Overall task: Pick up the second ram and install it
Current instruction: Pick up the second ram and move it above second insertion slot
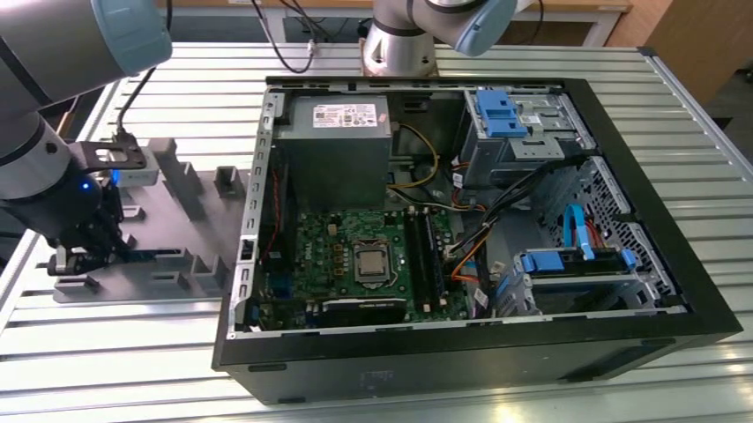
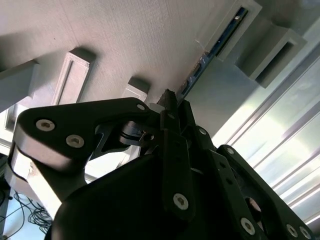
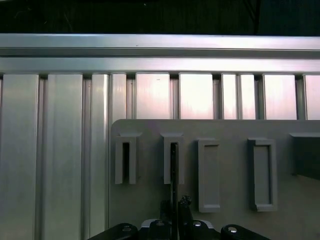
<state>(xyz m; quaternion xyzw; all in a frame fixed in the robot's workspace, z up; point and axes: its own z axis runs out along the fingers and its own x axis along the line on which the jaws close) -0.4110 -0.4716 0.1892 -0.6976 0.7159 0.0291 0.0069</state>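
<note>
The pincer (image 3: 173,209) is pressed together on the ram (image 3: 173,170), its two fingertips flanking the thin stick edge-on, as far as both wrist views show. The ram (image 2: 197,72) stands on edge in a slot of the grey tray (image 3: 230,130) and seems not yet lifted. The tray lies on the ribbed tabletop (image 1: 118,335), at the exterior view's left of the open case (image 1: 471,352). The motherboard (image 1: 341,247) and its black slots (image 1: 421,256) lie well apart from the pincer.

I judge the step in hand to be the pick-up, with the grasp just made. Freeing the ram calls for a pull straight out along the tray slot with no twist, so the stick does not bind or tilt in the grip.
</note>
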